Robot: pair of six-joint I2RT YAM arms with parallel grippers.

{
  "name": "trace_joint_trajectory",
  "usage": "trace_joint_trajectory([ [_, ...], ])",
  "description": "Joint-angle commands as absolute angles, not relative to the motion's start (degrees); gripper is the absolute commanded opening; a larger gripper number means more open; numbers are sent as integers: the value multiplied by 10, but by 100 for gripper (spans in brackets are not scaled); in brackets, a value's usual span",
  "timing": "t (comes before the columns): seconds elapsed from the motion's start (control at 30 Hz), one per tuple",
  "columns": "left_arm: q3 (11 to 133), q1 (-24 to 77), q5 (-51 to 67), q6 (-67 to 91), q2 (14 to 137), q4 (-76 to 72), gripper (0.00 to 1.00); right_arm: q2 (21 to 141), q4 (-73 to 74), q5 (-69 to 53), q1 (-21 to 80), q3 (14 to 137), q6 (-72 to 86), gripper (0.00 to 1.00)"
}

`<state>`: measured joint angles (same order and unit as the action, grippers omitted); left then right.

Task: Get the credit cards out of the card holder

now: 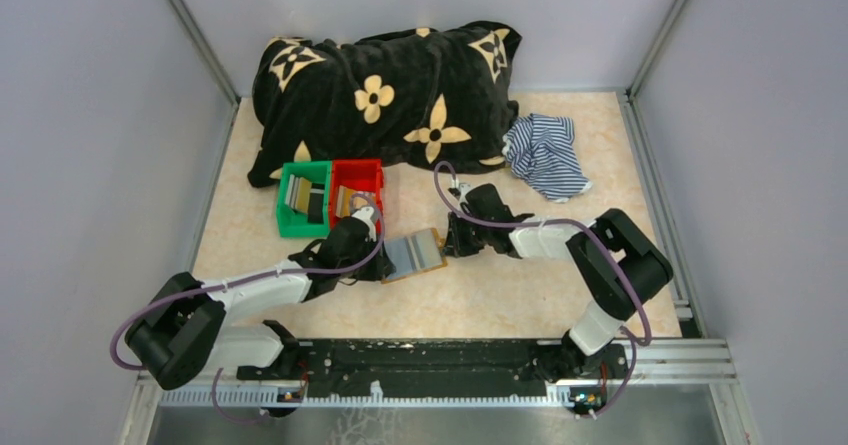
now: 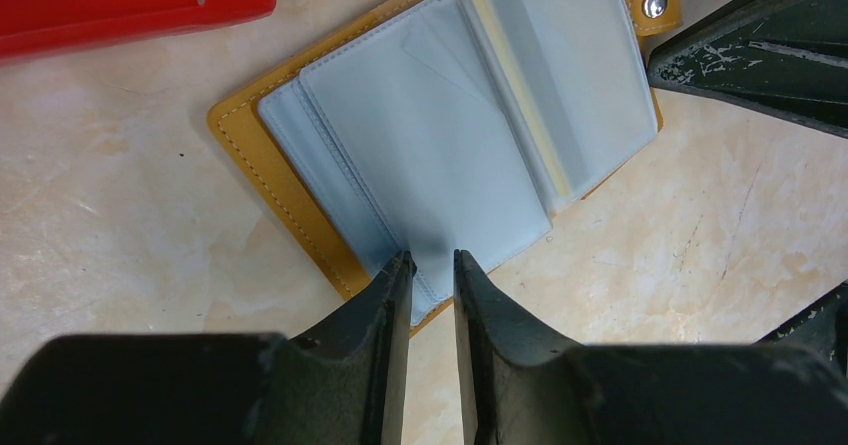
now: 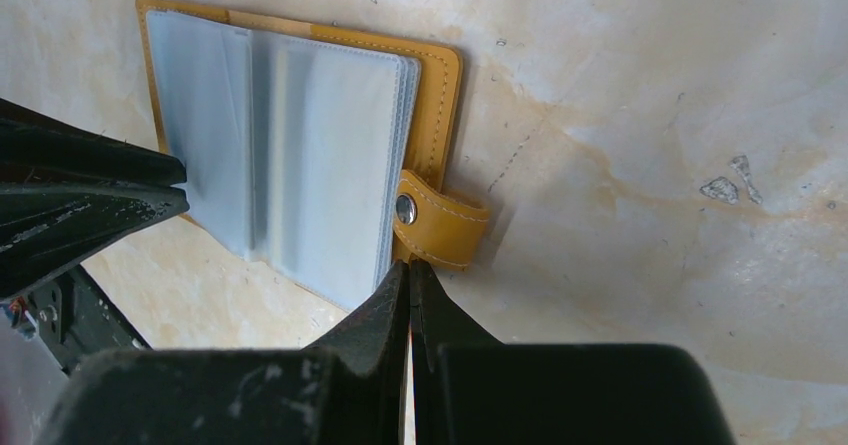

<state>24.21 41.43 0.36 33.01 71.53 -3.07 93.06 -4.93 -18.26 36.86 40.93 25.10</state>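
The tan-orange card holder (image 1: pixel 413 255) lies open on the table between both arms, its grey-blue pocket sheets (image 2: pixel 420 145) facing up. One yellowish strip shows through a clear pocket. My left gripper (image 2: pixel 432 257) hovers at the holder's near corner, its jaws a narrow gap apart with nothing between them. At the opposite edge my right gripper (image 3: pixel 410 263) is shut, its tips touching the holder's edge just below the snap tab (image 3: pixel 440 227).
A green bin (image 1: pixel 305 168) and a red bin (image 1: pixel 357 166) stand side by side just behind the left gripper, with flat card-like pieces in them. A black flowered cushion (image 1: pixel 380 85) fills the back. A blue-white striped cloth (image 1: pixel 545 153) lies at back right.
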Motion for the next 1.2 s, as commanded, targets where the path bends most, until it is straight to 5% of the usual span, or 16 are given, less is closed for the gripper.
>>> trace_joint_trajectory([
  [0.0,227,417,-8,324,727,11,29,967,-75,-212,379,432,247,0],
  [1.17,228,417,-17,321,631,64,28,942,-61,-242,454,516,250,0],
])
